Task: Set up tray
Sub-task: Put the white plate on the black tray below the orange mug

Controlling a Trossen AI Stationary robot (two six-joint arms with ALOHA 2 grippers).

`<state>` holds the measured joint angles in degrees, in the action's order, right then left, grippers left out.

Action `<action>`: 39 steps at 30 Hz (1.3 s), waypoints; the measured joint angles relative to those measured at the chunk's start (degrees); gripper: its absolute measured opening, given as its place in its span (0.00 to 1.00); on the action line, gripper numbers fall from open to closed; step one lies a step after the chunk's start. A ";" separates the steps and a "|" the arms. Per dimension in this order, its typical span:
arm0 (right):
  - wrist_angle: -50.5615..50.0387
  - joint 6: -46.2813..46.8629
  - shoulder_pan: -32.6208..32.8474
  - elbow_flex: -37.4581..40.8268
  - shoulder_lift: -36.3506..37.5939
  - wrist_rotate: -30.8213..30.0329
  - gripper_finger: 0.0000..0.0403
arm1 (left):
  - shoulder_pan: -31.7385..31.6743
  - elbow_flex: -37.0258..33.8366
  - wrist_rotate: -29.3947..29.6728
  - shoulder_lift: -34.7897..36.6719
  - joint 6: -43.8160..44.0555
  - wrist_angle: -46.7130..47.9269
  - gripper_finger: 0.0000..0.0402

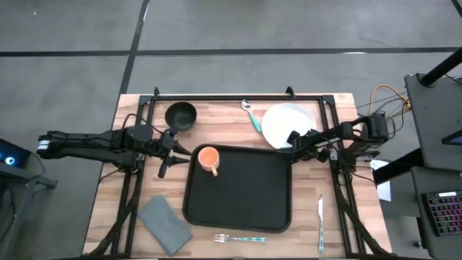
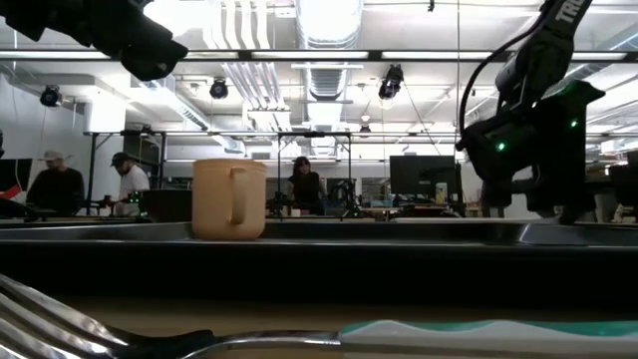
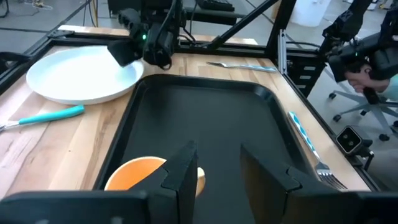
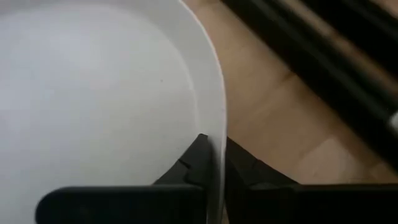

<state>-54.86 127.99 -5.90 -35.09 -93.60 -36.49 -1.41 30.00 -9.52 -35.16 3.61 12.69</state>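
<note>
Right gripper [image 1: 294, 136] has its jaws clenched on the plate [image 1: 283, 123], pinching the rim edge nearest the right frame rail; the right wrist view shows the white rim running straight down between the two dark fingers. That's the relation that matters: the tray lies just beside the plate, on the side the gripper is reaching toward, long axis running across the counter [image 1: 108, 195] from one arm to the other. Right arm is clearly the nearer one for this plate.

Left gripper [image 1: 167, 153] hovers at the tray's opposite short edge, jaws released, nothing between them, looking over the cup [image 1: 208, 159].

Tray sits mid-counter, with the cup alone inside it, in the corner by the left gripper.

Count: one tray, one plate, one orange cup, one dark bowl [image 1: 180, 115] beyond the tray's left corner, one spoon [image 1: 252, 115] beside the plate, one fork [image 1: 240, 237] along the tray's near edge, one knife [image 1: 320, 222] off its right side, one grey napkin [image 1: 164, 224] by the near left corner.
</note>
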 joint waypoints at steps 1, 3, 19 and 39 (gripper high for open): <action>-1.01 -0.41 -0.10 0.04 0.97 -0.35 0.03 | 0.00 0.00 0.00 -0.04 -0.02 -0.05 0.26; -3.27 -0.77 -0.45 0.04 3.37 -1.78 0.03 | 0.00 0.00 0.00 -0.06 0.02 0.06 0.26; -11.51 -20.84 -1.74 -0.04 31.63 -11.13 0.02 | 0.00 -0.40 0.06 -1.99 1.76 0.41 0.26; -8.62 -52.54 3.88 -10.97 43.38 -5.62 0.02 | 1.14 -1.29 1.29 -6.87 -1.44 -11.99 0.26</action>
<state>-63.47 75.44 -2.02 -46.06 -50.22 -42.11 -0.27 28.71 -8.23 -42.03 2.17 0.71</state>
